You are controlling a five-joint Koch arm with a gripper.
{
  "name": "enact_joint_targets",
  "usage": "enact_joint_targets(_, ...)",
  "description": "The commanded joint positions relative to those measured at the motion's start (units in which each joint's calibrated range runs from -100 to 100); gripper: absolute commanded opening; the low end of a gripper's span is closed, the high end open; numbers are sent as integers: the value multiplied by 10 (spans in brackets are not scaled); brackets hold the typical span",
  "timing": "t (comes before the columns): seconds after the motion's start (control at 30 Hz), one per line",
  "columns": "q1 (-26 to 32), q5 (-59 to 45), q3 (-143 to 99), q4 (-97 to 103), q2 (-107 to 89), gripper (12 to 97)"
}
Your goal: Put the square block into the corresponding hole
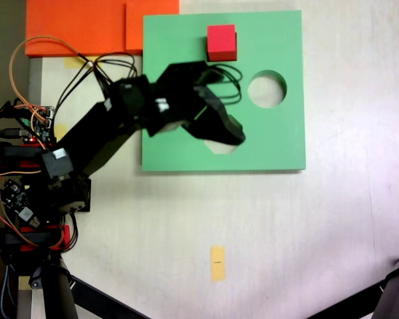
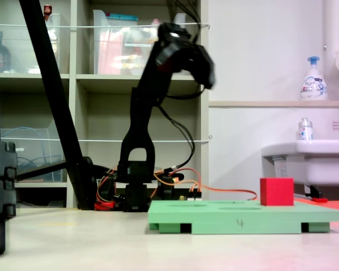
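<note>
Block: bright red foam cube, flat matte faces, sitting upright on the green board near its top edge in a fixed view.
Square hole: not identifiable; a round cutout lies beside the block.
Gripper: raised above the board, empty; whether apart or together, cannot tell.
Surface: pale.

a lab or workroom: open shelves stacked with clear storage boxes, a white sink with a soap pump bottle, bare circuit boards on the counter.
</note>
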Motion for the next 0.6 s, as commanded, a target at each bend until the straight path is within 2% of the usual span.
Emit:
enact_joint_targets(0.0,-41,-100,30,-12,-65,625)
enact_joint_targets(0.1,-70,-188,23,-12,-107,580)
enact_joint_targets(0.27,-91,-231,-100,-12,-160,579)
enact_joint_targets(0.37,-99,-250,-273,19,-262,572)
enact_joint_targets(0.5,-87,-266,-643,238,-493,564)
enact_joint_targets(0.57,-72,-294,-774,284,-580,560)
